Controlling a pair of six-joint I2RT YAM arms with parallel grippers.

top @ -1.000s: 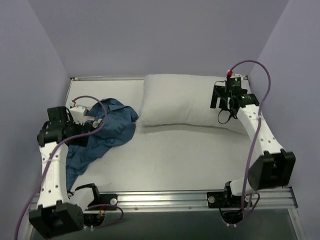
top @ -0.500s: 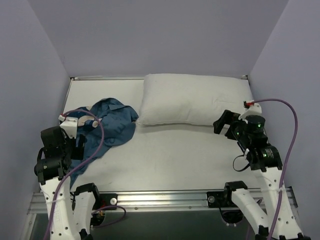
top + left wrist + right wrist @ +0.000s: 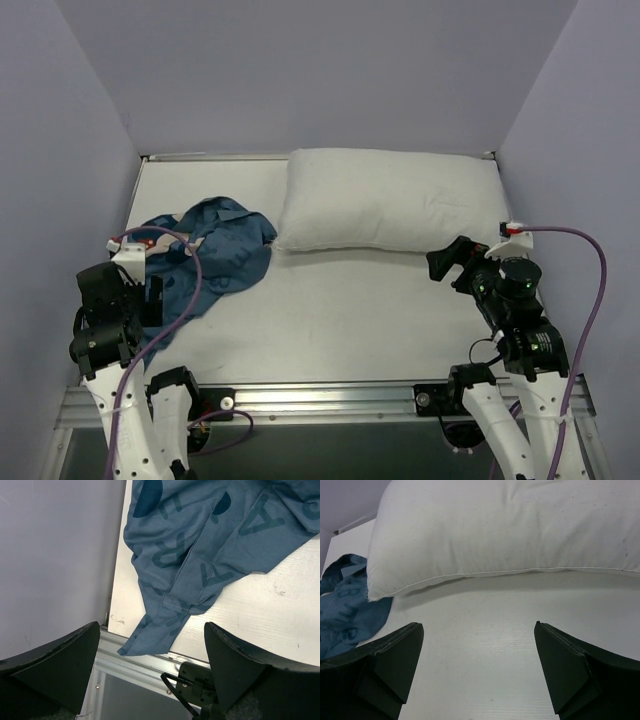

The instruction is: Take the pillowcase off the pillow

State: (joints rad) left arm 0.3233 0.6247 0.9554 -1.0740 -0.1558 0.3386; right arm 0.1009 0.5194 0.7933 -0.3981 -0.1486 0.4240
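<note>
The left gripper [image 3: 152, 635] is hanging with jaws spread wide and empty above the pillowcase [image 3: 200, 545], which is lying rumpled on the white desk [image 3: 260, 615], one corner reaching the desk's edge beside the wall [image 3: 55, 555].

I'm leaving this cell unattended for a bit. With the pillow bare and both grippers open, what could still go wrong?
One corner of the pillowcase seems to lie past the near edge of the table, on the metal rail; it could slide off. The purple cable of the left arm loops over the pillowcase and might snag it if that arm swings.
</note>
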